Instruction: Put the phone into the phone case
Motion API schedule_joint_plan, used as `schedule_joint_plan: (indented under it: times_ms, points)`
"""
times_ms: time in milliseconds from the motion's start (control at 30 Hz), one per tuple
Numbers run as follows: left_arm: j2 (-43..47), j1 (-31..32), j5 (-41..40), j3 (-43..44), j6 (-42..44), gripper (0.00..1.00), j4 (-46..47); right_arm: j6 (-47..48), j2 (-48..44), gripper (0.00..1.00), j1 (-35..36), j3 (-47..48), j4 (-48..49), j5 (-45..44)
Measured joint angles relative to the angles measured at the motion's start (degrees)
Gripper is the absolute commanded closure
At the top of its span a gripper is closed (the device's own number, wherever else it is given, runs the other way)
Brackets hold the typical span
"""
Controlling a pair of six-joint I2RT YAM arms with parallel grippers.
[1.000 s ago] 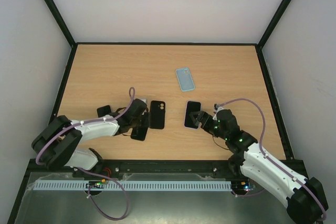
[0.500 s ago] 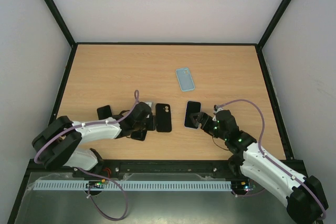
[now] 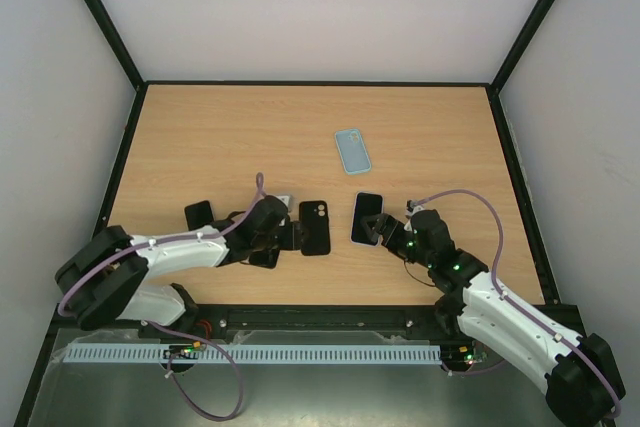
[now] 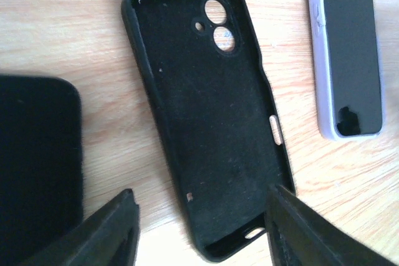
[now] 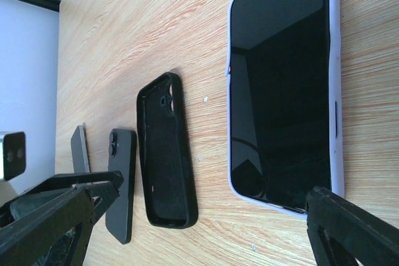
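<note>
Pale wood counter (image 3: 200,137) inside white walls, and everything that matters sits near the front edge. The phone (image 3: 367,217) lies flat, screen up, lavender rim showing. Just to its left, a strip of bare wood between them, is the black phone case (image 3: 315,228), open side up and empty, camera cut-out at the far end. The two lie roughly parallel and not touching.

The right jaws stand wide at the phone's near end, one finger close by its corner, nothing held. The left jaws are parted too, above the left edge of the case with one fingertip overlapping it in view, gripping nothing.

Now the tricky part, as I read it. That phone is thin, slick and flat on the wood, so jaws coming in low could shove it along instead of lifting it, or skate it into the case. The case looks soft, and if it isn't pinned it may slide or buckle as the phone is pressed in. I can't see which end carries the phone's camera, so it could go in reversed.

Decoys, too: a dark phone (image 5: 121,182) lies just left of the case and a light blue slab (image 3: 352,150) farther back.
</note>
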State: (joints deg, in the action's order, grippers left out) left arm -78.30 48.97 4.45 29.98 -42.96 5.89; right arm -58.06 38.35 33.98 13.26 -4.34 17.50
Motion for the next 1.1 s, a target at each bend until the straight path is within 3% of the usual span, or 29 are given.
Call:
schedule_joint_plan:
  times_ms: [167, 267, 533, 833, 1100]
  points:
    - [4.0, 0.0, -6.9, 0.5, -1.2, 0.07, -7.0, 0.0, 0.0, 0.09, 0.0, 0.0, 0.1, 0.2]
    - [5.9, -0.4, -11.4, 0.8, -1.8, 0.00, -11.6, -0.1, 0.0, 0.09, 0.0, 0.0, 0.2, 0.2]
    - [9.4, -4.9, -16.8, 0.8, -1.6, 0.00, -18.4, -0.2, 0.0, 0.09, 0.0, 0.0, 0.3, 0.5]
    - [4.9, -5.7, -16.9, 0.8, 0.2, 0.01, -19.9, -0.2, 0.0, 0.09, 0.0, 0.0, 0.4, 0.6]
    - [2.5, -4.7, -13.6, 0.8, 1.0, 0.12, -19.2, -0.2, -0.4, 0.09, 0.0, 0.0, 0.4, 0.7]
